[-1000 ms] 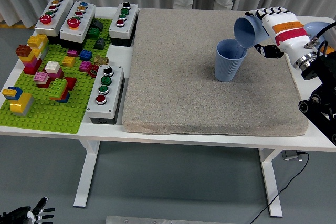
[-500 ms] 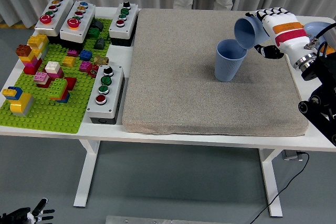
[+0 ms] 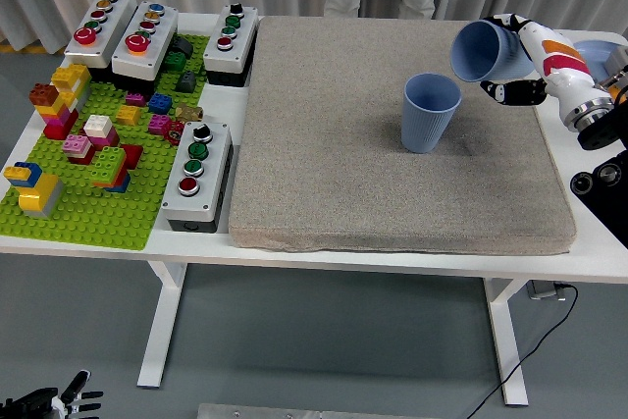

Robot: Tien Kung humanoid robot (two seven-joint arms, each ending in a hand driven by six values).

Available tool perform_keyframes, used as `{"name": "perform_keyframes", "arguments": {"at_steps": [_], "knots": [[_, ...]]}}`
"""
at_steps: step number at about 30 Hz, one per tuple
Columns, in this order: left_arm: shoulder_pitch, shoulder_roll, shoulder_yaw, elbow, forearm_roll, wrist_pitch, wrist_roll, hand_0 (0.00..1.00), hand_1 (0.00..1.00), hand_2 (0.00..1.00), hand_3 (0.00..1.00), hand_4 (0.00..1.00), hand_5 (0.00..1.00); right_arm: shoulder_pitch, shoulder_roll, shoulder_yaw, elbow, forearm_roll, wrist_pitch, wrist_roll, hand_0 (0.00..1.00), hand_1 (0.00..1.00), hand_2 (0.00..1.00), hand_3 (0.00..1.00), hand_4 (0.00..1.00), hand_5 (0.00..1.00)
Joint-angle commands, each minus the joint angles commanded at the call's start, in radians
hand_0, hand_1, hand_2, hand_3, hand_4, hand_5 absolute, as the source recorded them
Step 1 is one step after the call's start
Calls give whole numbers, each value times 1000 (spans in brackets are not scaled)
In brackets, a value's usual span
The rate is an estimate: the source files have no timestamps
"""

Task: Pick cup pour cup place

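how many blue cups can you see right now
2. One blue cup stands upright on the grey mat, right of its middle. The other cup is held tipped on its side in the right hand, above and right of the first.

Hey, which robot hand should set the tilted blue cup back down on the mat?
Right. The right robot hand already grips the tilted blue cup above the grey mat, just right of the standing cup. The left robot hand hangs low, below the table.
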Motion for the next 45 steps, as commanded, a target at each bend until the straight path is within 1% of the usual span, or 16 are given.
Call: {"name": "perform_keyframes", "arguments": {"at_steps": [2, 4, 6, 8, 10, 11, 14, 18, 24, 25, 27, 36, 42, 45], "knots": [[1, 0, 0, 0, 0, 0, 0, 723, 706, 741, 637, 517, 972, -4, 4, 19, 1, 85, 22, -2, 867, 704, 599, 653, 742, 102], [1, -1, -1, 0, 1, 0, 0, 723, 706, 741, 637, 517, 972, -12, 10, 49, 5, 169, 55, -22, 867, 704, 599, 653, 742, 102], [2, -2, -1, 0, 0, 0, 0, 723, 707, 741, 636, 517, 973, -21, 16, 88, 7, 253, 90, -52, 863, 705, 602, 651, 741, 108], [2, -2, -1, 0, 0, 0, 1, 723, 707, 741, 636, 517, 973, -33, 23, 144, 7, 338, 128, -102, 863, 705, 602, 651, 741, 108], [2, -3, -1, 0, 0, 0, 1, 723, 707, 741, 636, 517, 973, -47, 29, 197, 8, 422, 150, -145, 863, 705, 602, 651, 741, 108], [2, -3, -1, 0, 1, 0, 1, 723, 707, 741, 636, 516, 973, -53, 31, 216, 9, 468, 158, -155, 860, 704, 601, 651, 743, 108], [2, -4, 1, 0, -1, 0, 1, 723, 707, 741, 636, 516, 973, -70, 36, 250, 15, 592, 170, -163, 860, 704, 601, 651, 743, 108], [4, -5, 2, 0, -1, -1, 1, 723, 708, 741, 636, 516, 975, -83, 35, 261, 14, 760, 183, -167, 861, 704, 600, 651, 742, 108], [7, -5, 9, 0, -5, -2, 2, 723, 708, 742, 637, 516, 973, -99, 38, 265, 23, 1013, 183, -163, 859, 704, 598, 651, 741, 106], [7, -5, 9, 0, -5, -2, 2, 723, 708, 742, 637, 516, 973, -102, 40, 266, 25, 1041, 181, -161, 859, 704, 598, 651, 741, 106], [7, -5, 10, 0, -6, -2, 2, 723, 708, 742, 637, 516, 973, -105, 40, 262, 29, 1051, 182, -157, 859, 704, 598, 651, 741, 106], [12, -6, 14, 0, -7, -3, 2, 723, 708, 742, 637, 516, 974, -135, 50, 265, 19, 1007, 162, -136, 861, 703, 600, 650, 740, 108], [9, -8, 14, 0, -7, -3, 1, 723, 709, 742, 637, 515, 975, -148, 46, 264, 20, 982, 156, -121, 861, 704, 598, 649, 740, 106], [7, -10, 14, 0, -7, -4, 1, 723, 709, 742, 637, 515, 975, -165, 51, 260, 18, 944, 148, -100, 861, 704, 598, 649, 740, 106]]}}
